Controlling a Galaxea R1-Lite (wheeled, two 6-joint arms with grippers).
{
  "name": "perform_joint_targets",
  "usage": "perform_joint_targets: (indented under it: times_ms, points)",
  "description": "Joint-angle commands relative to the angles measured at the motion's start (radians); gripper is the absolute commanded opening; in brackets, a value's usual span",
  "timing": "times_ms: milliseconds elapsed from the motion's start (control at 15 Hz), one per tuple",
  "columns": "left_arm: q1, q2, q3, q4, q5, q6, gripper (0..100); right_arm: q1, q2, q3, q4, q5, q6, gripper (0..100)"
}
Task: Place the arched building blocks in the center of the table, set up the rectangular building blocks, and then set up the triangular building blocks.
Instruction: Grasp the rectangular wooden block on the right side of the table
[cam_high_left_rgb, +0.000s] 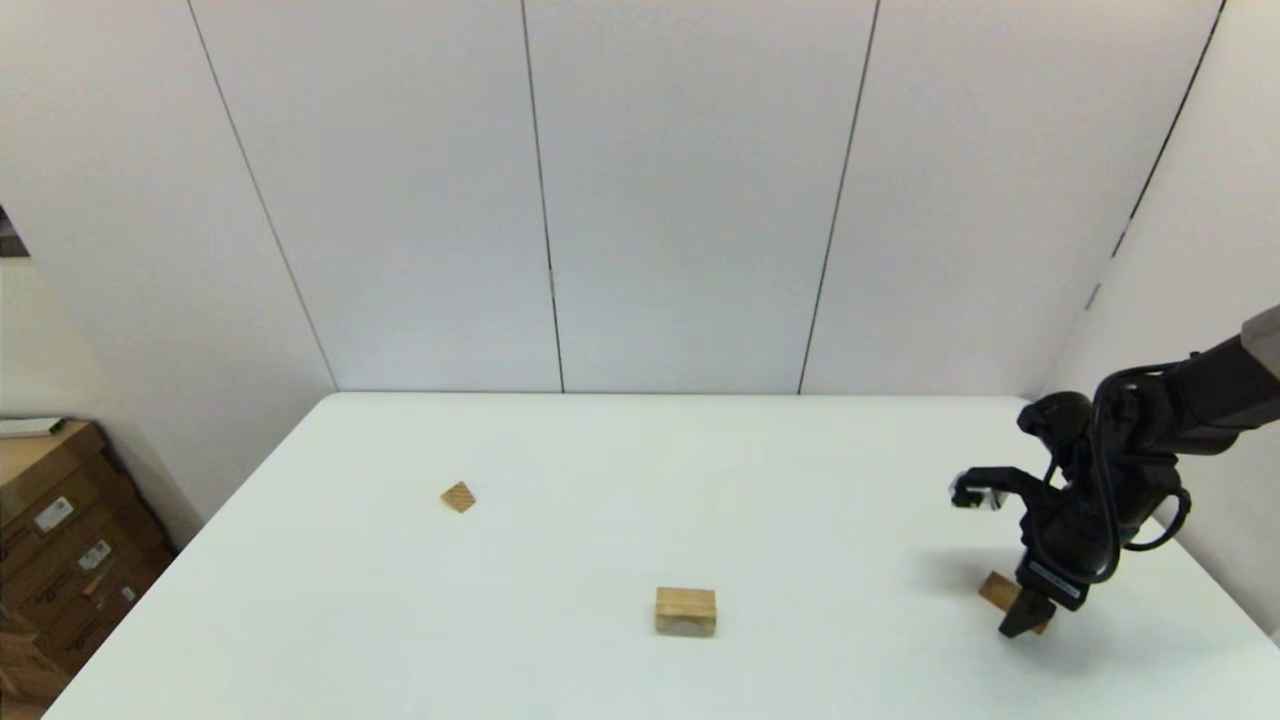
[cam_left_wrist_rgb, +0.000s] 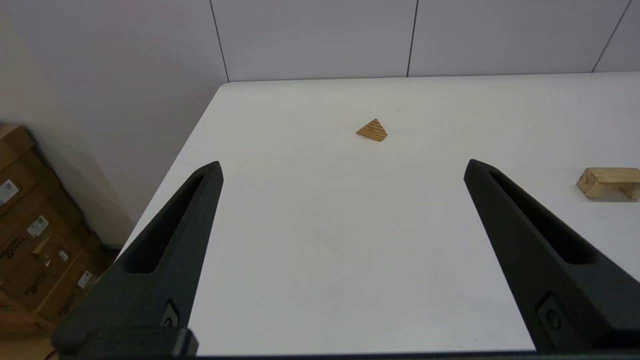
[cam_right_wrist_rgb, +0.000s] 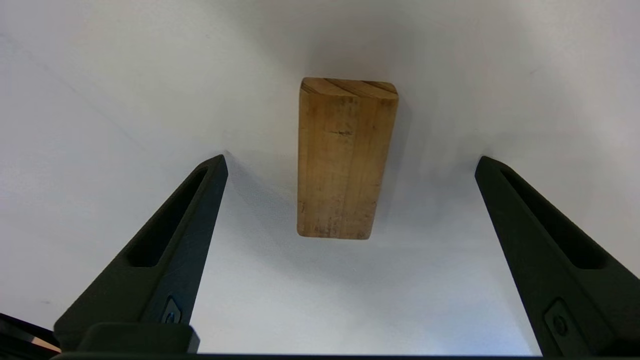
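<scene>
The rectangular building block (cam_high_left_rgb: 997, 590) lies flat on the white table (cam_high_left_rgb: 700, 460) near its right edge. My right gripper (cam_high_left_rgb: 1030, 612) is lowered over it and open; in the right wrist view the block (cam_right_wrist_rgb: 345, 160) sits lengthwise between the two fingers (cam_right_wrist_rgb: 200, 200), touching neither. The arched building block (cam_high_left_rgb: 685, 610) rests at the middle front of the table, also seen as the arched block (cam_left_wrist_rgb: 607, 182). The triangular building block (cam_high_left_rgb: 458, 496) lies at the left back. My left gripper (cam_left_wrist_rgb: 342, 162) is open and empty, hovering short of the triangular block (cam_left_wrist_rgb: 372, 131).
Cardboard boxes (cam_high_left_rgb: 60, 540) stand on the floor beyond the table's left edge. A panelled white wall (cam_high_left_rgb: 640, 200) runs along the table's far edge. The table's right edge is close to my right arm (cam_high_left_rgb: 1150, 440).
</scene>
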Motion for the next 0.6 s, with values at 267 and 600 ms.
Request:
perform_joint_targets:
  times_ms: [267,600]
  points:
    - [0.001,0.000,0.000,0.001,0.000,0.001,100,0.005,0.003,0.000,0.004,0.000,-0.010,0]
    - [0.000,0.000,0.000,0.000,0.000,-0.001,100,0.005,0.006,0.000,0.004,-0.003,-0.012,0]
